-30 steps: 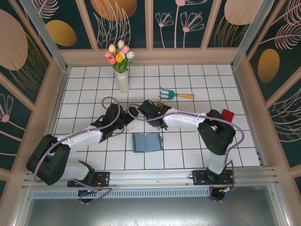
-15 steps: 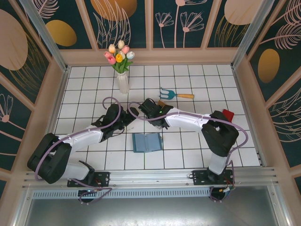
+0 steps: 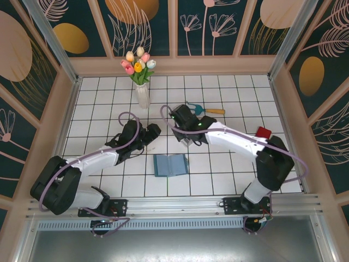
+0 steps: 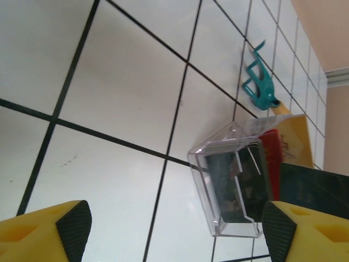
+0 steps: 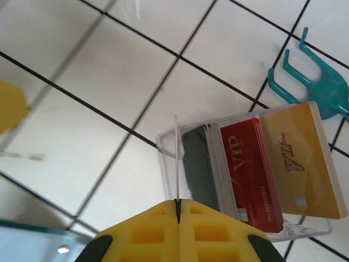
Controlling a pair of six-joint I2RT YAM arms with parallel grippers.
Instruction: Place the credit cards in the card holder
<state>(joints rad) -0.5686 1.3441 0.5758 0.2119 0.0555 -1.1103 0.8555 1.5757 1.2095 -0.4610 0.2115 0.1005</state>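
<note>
Credit cards (image 5: pixel 248 169), three colours in one clear tray (image 5: pixel 164 155), right gripper (image 5: pixel 178 203) clamped on one thin card (image 5: pixel 176 158), left gripper (image 4: pixel 175 221) jaws apart, one open card holder (image 3: pixel 170 165)

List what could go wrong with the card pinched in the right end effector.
1. The right end effector grips the card by one edge only; it could twist or slip out on the way to the card holder.
2. The card holder lies open with nothing pressing on it, and the left end effector hangs open apart from it, so it may slide when the card is pushed in.
</note>
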